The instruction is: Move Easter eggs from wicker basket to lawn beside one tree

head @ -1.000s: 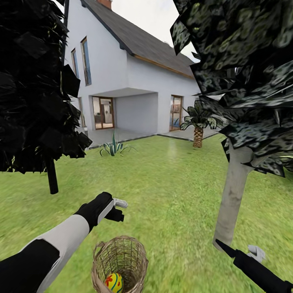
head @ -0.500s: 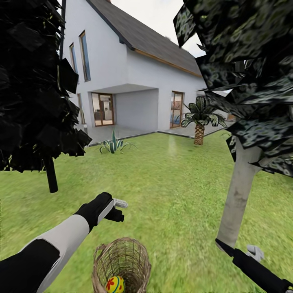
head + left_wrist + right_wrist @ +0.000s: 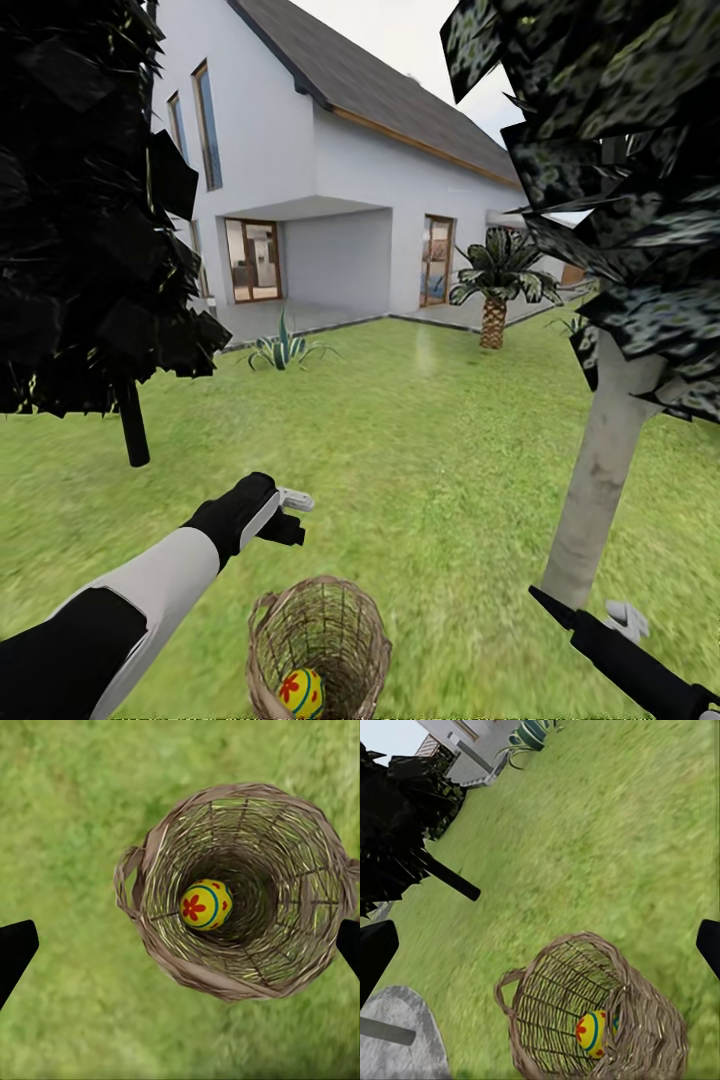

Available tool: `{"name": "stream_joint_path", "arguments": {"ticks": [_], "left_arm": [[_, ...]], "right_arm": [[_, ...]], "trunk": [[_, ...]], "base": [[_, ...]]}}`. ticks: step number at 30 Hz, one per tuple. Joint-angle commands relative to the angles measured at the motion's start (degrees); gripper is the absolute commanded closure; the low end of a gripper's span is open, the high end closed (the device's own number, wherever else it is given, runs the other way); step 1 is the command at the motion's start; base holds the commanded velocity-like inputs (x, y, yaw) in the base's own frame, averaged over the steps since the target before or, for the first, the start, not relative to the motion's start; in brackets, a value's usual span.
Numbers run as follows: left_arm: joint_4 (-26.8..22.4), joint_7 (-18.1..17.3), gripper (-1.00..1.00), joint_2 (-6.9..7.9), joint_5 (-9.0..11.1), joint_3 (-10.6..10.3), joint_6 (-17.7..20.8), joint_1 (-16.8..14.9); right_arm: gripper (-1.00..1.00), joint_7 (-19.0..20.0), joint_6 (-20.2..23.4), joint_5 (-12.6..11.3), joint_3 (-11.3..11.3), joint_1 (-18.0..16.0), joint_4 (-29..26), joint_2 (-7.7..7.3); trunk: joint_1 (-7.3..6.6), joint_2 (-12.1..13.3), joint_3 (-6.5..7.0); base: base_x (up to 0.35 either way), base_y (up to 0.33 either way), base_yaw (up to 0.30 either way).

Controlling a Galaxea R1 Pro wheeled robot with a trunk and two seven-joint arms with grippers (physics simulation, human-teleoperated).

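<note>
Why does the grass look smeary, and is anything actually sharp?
Head view: the lawn is blurred, the house crisper. Left wrist view: the egg in the basket is sharp, the grass soft. Right wrist view: grass smeared, dark fingertips at the edges.

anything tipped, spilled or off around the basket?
Nothing stands out. The wicker basket stands upright on the lawn, intact, with an Easter egg at its bottom. No eggs lie on the grass. The left gripper hovers open above it.

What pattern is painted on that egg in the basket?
Yellow egg with a red flower and blue band, clearest in the left wrist view.
</note>
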Motion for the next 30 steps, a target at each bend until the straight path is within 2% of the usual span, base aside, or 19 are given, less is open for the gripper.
{"name": "stream_joint_path", "arguments": {"ticks": [1, 18, 24, 30], "left_arm": [[-0.1, 0.1, -1.00, 0.05, 0.4, -0.4, 0.2, -0.1], [-0.1, 0.2, -1.00, 0.06, 0.4, -0.4, 0.1, -0.1], [-0.1, 0.2, -1.00, 0.06, 0.4, -0.4, 0.1, -0.1], [-0.1, 0.2, -1.00, 0.05, 0.4, -0.4, 0.1, -0.1]], "right_arm": [[-1.00, 0.0, 0.4, -0.2, -0.1, -0.1, 0.0, 0.00], [-1.00, 0.1, 0.3, -0.8, -0.3, -0.2, 0.0, 0.14], [-1.00, 0.2, 0.3, -1.0, -0.6, -0.2, 0.0, 0.34], [-1.00, 0.3, 0.3, -1.0, -0.7, -0.2, 0.0, 0.29]], "trunk": [[0.00, 0.0, -0.16], [0.00, 0.0, -1.67], [0.00, 0.0, -1.78], [0.00, 0.0, -1.54]], "base": [[0.000, 0.019, 0.000], [0.117, 0.068, 0.000], [0.015, -0.046, -0.002], [0.003, -0.098, -0.126]]}}
